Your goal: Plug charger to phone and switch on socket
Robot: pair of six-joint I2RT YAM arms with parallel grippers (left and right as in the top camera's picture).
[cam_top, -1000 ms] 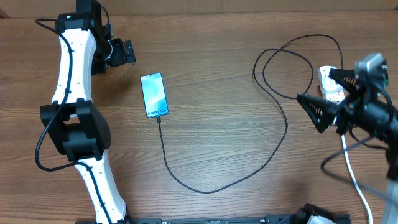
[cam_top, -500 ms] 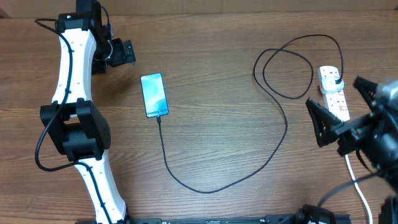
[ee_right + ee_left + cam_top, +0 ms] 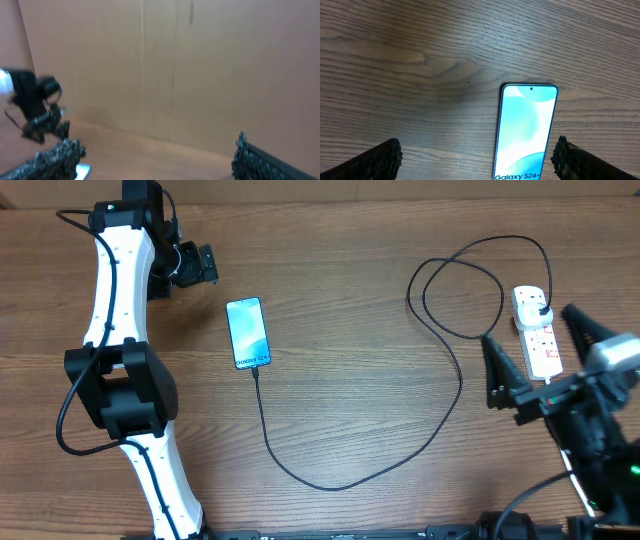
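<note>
The phone (image 3: 249,332) lies screen-up and lit at the table's left centre, and it also shows in the left wrist view (image 3: 525,131). The charger cable (image 3: 330,484) runs from the phone's near end, loops across the table, and ends in a white plug (image 3: 540,305) seated in the far end of the white socket strip (image 3: 541,350) at the right. My left gripper (image 3: 203,265) (image 3: 477,152) is open and empty, up and left of the phone. My right gripper (image 3: 527,326) (image 3: 155,157) is open and empty, raised over the socket.
A cardboard wall (image 3: 200,65) stands along the table's far side. The socket's thick white cord (image 3: 572,470) runs toward the near right edge under my right arm. My left arm (image 3: 115,300) extends along the left side.
My right arm has pulled back toward the near right and turned, uncovering the socket strip. The left arm, phone and cable have not moved.
</note>
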